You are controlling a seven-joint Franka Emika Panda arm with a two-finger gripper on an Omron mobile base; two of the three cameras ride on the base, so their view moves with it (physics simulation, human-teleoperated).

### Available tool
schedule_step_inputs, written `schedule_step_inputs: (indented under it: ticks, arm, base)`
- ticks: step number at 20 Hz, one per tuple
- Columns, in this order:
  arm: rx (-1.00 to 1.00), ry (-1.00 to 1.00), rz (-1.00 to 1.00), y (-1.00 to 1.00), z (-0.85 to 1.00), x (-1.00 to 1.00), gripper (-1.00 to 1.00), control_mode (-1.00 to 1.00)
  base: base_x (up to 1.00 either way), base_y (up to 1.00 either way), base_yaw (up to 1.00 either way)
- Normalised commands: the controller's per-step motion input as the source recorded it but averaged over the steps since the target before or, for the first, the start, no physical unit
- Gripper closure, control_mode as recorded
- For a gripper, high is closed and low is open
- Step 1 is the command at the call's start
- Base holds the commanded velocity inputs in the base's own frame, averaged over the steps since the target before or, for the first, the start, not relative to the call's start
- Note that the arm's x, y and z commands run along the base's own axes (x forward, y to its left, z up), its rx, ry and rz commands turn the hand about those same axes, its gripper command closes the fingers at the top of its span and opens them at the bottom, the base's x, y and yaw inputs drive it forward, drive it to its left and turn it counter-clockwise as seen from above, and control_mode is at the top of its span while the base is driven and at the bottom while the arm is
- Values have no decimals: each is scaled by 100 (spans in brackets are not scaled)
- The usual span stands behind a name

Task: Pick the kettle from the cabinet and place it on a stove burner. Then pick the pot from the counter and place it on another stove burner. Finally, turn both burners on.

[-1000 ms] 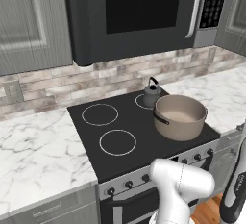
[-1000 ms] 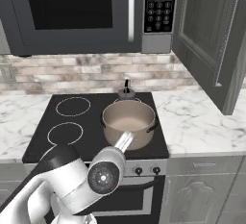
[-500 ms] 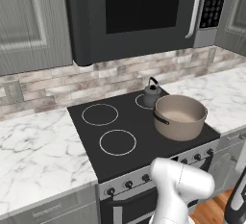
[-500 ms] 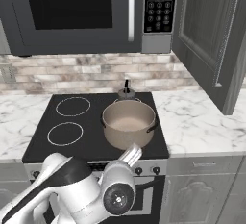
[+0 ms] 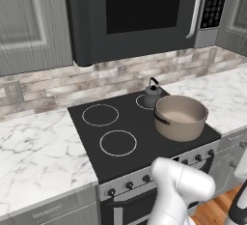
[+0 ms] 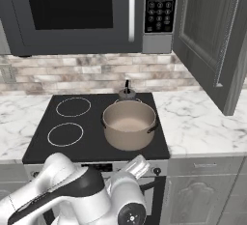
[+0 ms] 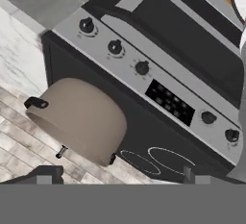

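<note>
The small dark kettle (image 5: 152,93) (image 6: 127,92) stands on the back right burner of the black stovetop (image 5: 130,127). In front of it, on the front right burner, sits the wide tan pot (image 5: 180,117) (image 6: 129,124) (image 7: 79,117). The two left burners (image 5: 100,115) (image 6: 65,134) are bare white rings. My gripper (image 7: 117,177) hangs low in front of the stove, facing its control panel; its fingertips (image 7: 45,172) stand far apart, open, with nothing between them. A row of dark knobs (image 7: 115,47) runs along that panel. The cabinet door (image 6: 212,35) stands open at the right.
A dark microwave (image 5: 140,11) hangs over the stove. White marble counter (image 5: 38,156) (image 6: 202,122) lies on both sides. The oven door and its handle (image 7: 182,31) are below the knobs. My white arm (image 6: 91,195) fills the foreground in front of the oven.
My arm has sunk lower and swung right in front of the stove. The kettle and pot have not moved, and the gripper has stayed open.
</note>
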Motion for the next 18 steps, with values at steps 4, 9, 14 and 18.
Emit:
schedule_step_inputs:
  ticks: [4,9,14,18]
  arm:
    - [16,0,0,-1,-22,2,-100,-100]
    - [17,0,0,0,-28,18,-100,-100]
    - [18,0,0,0,-33,29,-100,-100]
    - [16,-1,0,0,-35,23,-100,-100]
  base:
    - [0,0,0]
    - [0,0,0]
    - [0,0,0]
    - [0,0,0]
